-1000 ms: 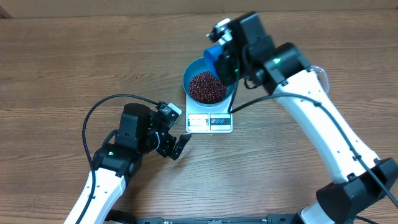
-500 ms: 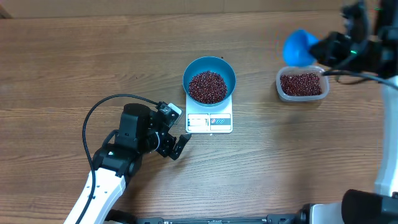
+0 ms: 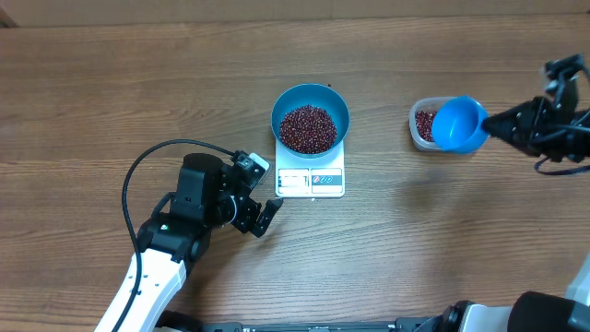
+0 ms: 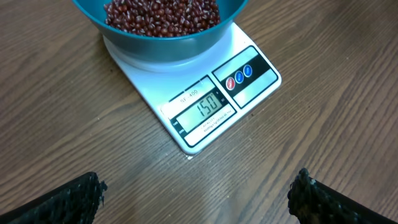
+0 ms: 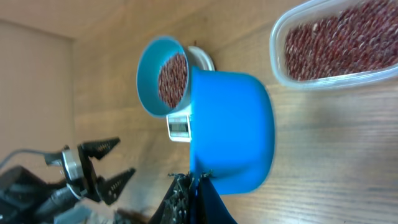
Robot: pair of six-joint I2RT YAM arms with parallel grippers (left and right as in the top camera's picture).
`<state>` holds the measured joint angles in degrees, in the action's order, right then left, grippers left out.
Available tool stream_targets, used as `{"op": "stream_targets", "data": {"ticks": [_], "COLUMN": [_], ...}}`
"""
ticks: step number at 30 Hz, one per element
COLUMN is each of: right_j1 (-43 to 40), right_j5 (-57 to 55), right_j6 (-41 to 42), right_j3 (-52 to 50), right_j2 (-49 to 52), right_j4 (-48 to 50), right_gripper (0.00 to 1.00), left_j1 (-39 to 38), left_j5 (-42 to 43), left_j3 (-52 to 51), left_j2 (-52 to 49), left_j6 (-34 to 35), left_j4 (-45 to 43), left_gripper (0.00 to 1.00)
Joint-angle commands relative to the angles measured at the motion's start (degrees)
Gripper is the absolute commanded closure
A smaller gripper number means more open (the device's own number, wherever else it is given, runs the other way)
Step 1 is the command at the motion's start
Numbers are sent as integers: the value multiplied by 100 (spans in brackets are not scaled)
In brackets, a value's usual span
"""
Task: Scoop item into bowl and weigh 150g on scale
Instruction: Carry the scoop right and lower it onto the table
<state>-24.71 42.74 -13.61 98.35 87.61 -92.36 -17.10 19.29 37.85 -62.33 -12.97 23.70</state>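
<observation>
The right gripper (image 3: 513,124) has its fingers pressed together on the handle of a small blue scoop (image 3: 458,124), which it holds at the right side of the wooden table (image 3: 92,92). From overhead the scoop's mouth faces up and it hangs over the right part of a clear plastic tub (image 3: 415,131), covering most of it; whether it touches the tub I cannot tell. Red-brown beans (image 3: 425,123) show in the uncovered left part of the tub. Well apart to the left, the left gripper (image 4: 196,196) sits low over the table with its dark fingers (image 4: 68,199) spread wide and nothing between them, facing the front edge of the white scale (image 3: 311,182). The scale's display (image 4: 208,106) reads 150, with three round buttons to its right. The blue bowl (image 3: 277,115) stands on the scale, overhanging its platform, with a heap of the same beans inside. A black cable (image 3: 138,166) loops beside the left arm.
</observation>
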Motion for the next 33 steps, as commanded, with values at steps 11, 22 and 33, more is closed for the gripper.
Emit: {"op": "stream_targets", "data": {"ticks": [11,22,33], "right_j1": [-11,-13,-13], "right_j5": [111,81,-1272], "right_j6": [-101,662,1506], "right_j3": [-3626,-4264,-4192], "right_j2": [39,254,251], "right_j4": [2577,3637,3593], "right_gripper": [96,73,25], "left_j1": [24,24,24], "left_j5": [-22,-22,-22], "left_j3": [-33,-33,-33], "left_j2": [-26,-26,-26], "left_j6": [79,79,79], "left_j4": [-15,-15,-15], "left_gripper": [0,0,0]}}
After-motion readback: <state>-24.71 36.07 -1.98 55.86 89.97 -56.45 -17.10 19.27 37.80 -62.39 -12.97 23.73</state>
